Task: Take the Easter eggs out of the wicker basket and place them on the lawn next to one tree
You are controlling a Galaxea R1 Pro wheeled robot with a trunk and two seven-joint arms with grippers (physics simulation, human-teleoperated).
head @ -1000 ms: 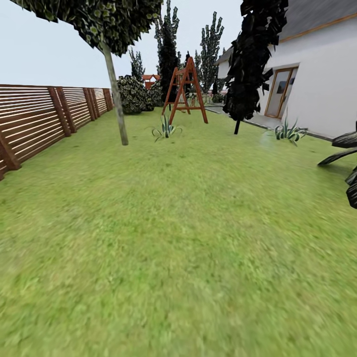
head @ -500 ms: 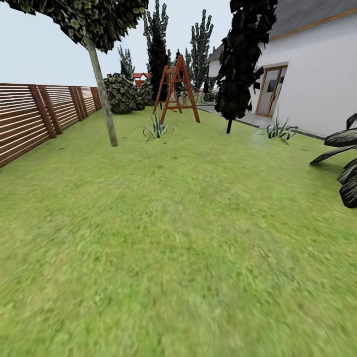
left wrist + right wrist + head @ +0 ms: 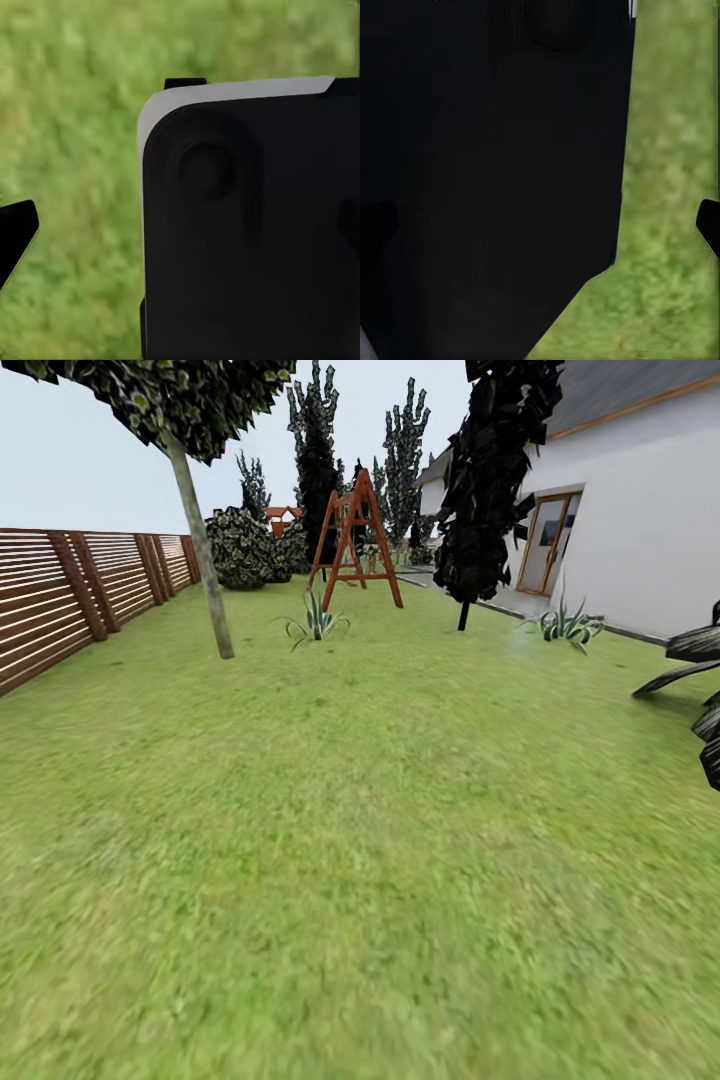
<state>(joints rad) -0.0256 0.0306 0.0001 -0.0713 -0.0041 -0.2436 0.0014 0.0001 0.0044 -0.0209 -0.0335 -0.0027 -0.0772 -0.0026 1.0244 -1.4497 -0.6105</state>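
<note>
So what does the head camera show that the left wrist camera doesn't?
Head view alone: a tall tree with a bare grey-brown trunk, a brown slatted wooden fence, a red wooden swing frame and a white house. Left wrist view alone: a big black panel with a pale edge, close up. Both show the bright green lawn.

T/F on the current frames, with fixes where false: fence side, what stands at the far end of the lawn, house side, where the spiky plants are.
1. A slatted wooden fence runs along the left of the head view. True.
2. A blue slide stands at the far end of the lawn. False: it is a red-brown wooden A-frame.
3. The white house is on the right of the head view. True.
4. The pale-trunked tree grows against the house wall. False: it stands on the grass near the fence.
5. A spiky plant sits on the grass in front of the A-frame. True.
</note>
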